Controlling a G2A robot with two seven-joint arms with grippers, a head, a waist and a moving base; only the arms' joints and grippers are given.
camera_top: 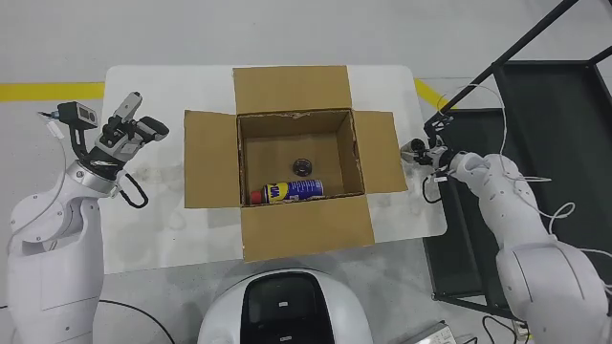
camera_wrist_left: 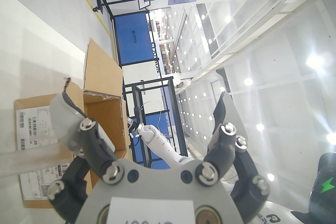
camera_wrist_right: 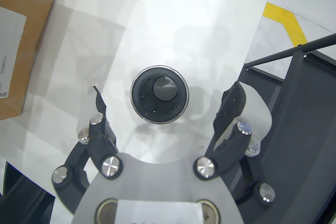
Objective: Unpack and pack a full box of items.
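Note:
The open cardboard box (camera_top: 212, 158) stands mid-table with its four flaps folded out. Inside it, a blue and yellow spray can (camera_top: 293, 191) lies against the near wall, and a small round dark item (camera_top: 303, 165) sits mid-floor. My right gripper (camera_top: 421, 153) hangs over the table's right edge strip, beside the box's right flap. It is open (camera_wrist_right: 166, 96), its fingers either side of a black round cylinder with a metal rim (camera_wrist_right: 159, 94) that stands on the table untouched. My left gripper (camera_top: 142, 119) is open and empty (camera_wrist_left: 141, 104), left of the box (camera_wrist_left: 105, 78) and raised above the table.
A black metal cart (camera_top: 535, 153) stands close against the table's right edge, its frame bar (camera_wrist_right: 288, 53) near my right gripper. Bare white table (camera_top: 163, 220) lies left of the box. Yellow tape (camera_top: 48, 90) marks the floor.

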